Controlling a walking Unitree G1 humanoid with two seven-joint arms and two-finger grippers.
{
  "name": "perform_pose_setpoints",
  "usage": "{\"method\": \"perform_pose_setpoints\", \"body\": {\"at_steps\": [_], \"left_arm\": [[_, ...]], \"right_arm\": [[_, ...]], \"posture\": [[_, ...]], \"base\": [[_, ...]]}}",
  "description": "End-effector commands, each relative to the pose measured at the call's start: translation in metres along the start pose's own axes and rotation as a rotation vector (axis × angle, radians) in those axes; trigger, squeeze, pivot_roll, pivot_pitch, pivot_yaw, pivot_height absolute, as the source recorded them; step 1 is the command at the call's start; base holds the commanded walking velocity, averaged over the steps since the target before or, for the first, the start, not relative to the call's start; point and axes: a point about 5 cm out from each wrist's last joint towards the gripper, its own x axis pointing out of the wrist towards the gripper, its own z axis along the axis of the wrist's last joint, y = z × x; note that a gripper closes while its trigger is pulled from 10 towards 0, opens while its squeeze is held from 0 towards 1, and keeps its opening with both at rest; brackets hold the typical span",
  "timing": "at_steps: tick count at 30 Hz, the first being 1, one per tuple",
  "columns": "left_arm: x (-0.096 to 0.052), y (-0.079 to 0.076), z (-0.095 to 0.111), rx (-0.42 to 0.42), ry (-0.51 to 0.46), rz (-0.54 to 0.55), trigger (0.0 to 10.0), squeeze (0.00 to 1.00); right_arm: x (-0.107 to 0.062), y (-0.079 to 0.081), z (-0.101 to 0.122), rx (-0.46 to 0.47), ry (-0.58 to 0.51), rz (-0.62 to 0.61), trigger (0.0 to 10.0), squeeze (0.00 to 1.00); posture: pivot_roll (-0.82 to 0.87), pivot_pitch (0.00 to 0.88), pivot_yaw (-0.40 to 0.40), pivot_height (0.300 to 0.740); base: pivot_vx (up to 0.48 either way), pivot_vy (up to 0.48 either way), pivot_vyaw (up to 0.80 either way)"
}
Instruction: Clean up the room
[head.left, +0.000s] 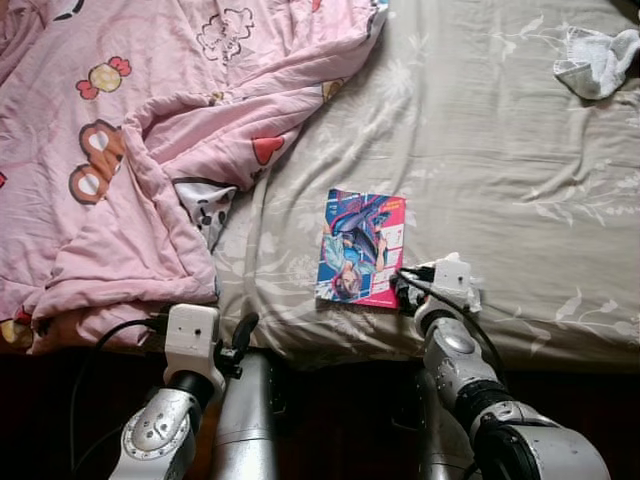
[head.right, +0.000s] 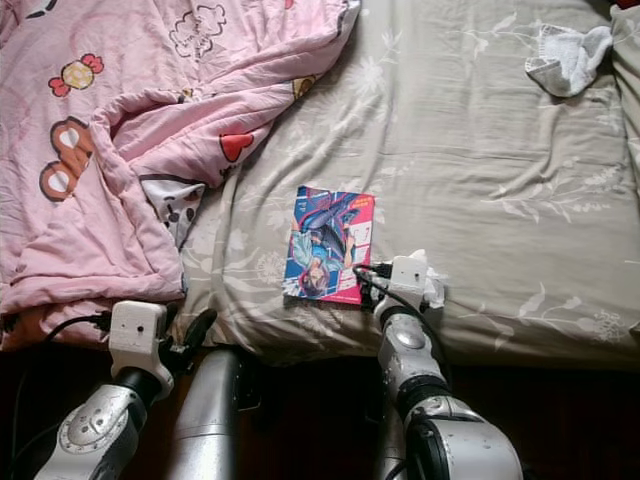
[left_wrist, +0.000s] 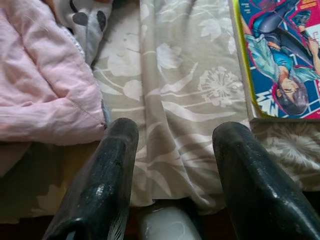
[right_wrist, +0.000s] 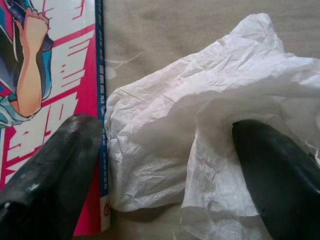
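White crumpled tissue (right_wrist: 200, 130) lies on the bed sheet (head.left: 500, 150), touching the right edge of a comic book (head.left: 360, 247). The right gripper (right_wrist: 165, 165) is down over the tissue with its two black fingers (right_wrist: 50, 175) spread wide, one finger on each side of it, not squeezing it. One finger rests by the book's dark blue spine, where small writing runs along, too small to read. The book's cover shows a drawn person in blue and pink with big white letters I cannot read. The left gripper (left_wrist: 175, 175) hangs at the bed's near edge, its fingers apart and holding nothing. A pink blanket (head.left: 130, 130) with bears and hearts is bunched up on the left. A white cloth (head.left: 597, 60) lies far off near the right corner.
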Motion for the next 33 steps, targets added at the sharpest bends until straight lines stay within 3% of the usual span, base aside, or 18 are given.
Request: {"method": "perform_pose_setpoints", "body": {"at_steps": [1,12,19,24,33], "left_arm": [[-0.007,0.002,-0.011,-0.010,0.061,0.010,10.0,0.00],[-0.005,-0.001,-0.011,0.003,0.056,-0.003,10.0,0.00],[-0.004,-0.003,-0.011,0.015,0.054,-0.012,10.0,0.00],[-0.004,-0.003,-0.010,0.021,0.051,-0.011,10.0,0.00],[-0.003,-0.004,-0.011,0.022,0.052,-0.014,10.0,0.00]], "right_arm": [[-0.009,-0.016,-0.028,0.043,0.074,-0.098,10.0,0.00],[-0.017,-0.019,-0.046,0.090,0.091,-0.148,10.0,0.00],[-0.020,-0.024,-0.046,0.126,0.029,-0.222,10.0,0.00],[-0.021,-0.021,-0.041,0.185,-0.040,-0.189,10.0,0.00],[-0.022,-0.020,-0.052,0.128,0.068,-0.174,10.0,0.00]], "posture": [[0.21,0.670,0.092,0.637],[0.20,0.666,0.089,0.637],[0.20,0.666,0.088,0.637],[0.20,0.665,0.088,0.637],[0.20,0.662,0.087,0.637]], "base": [[0.000,0.000,0.00],[0.000,0.000,0.00],[0.000,0.000,0.00],[0.000,0.000,0.00],[0.000,0.000,0.00]]}}
